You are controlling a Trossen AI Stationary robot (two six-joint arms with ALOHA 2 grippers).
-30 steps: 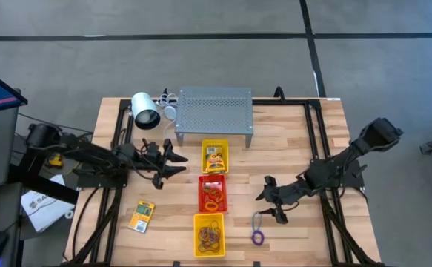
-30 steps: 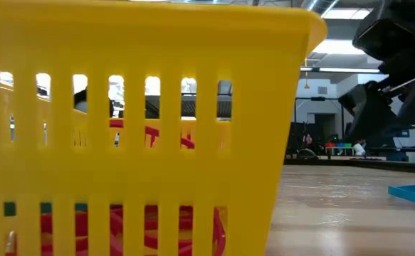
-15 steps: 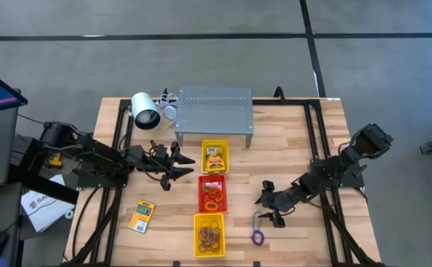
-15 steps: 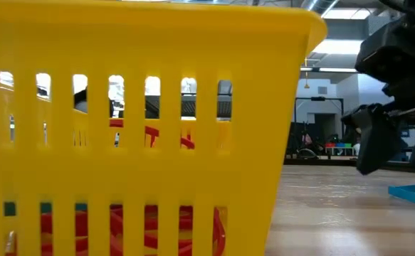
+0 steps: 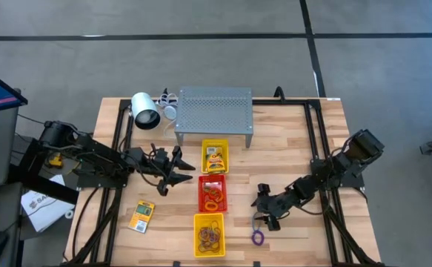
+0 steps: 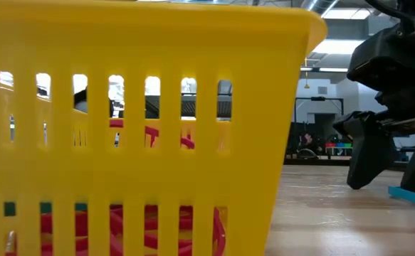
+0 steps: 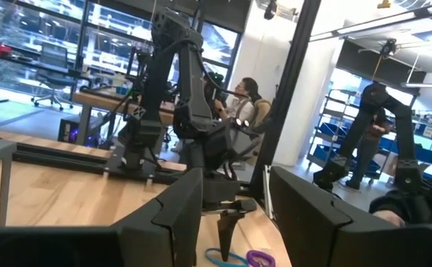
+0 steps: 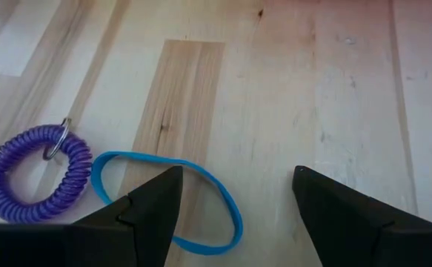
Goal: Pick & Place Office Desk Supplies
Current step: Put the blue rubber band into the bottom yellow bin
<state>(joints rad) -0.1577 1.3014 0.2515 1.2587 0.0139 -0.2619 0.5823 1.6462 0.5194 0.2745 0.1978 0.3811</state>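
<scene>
Card packet (image 5: pixel 141 216): flat printed rectangle, yellow-orange, on the wooden desk (image 5: pixel 290 148) at 7 o'clock of my left gripper (image 5: pixel 173 172).
Left gripper: open, empty.
Trays (image 5: pixel 213 196): slotted plastic, yellow, red, yellow, between my grippers.
Right gripper (image 5: pixel 266 212): open above blue band (image 8: pixel 173 199).
Purple coil (image 8: pixel 32 173): ribbed ring, beside the band.

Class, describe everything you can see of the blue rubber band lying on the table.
The blue rubber band is a thin, flat-looking loop, stretched into a long oval and lying flat on the bare wooden table. One end lies right beside the purple coil ring; whether they touch is unclear. The right hand hovers over it, fingers spread wide, not gripping it.
</scene>
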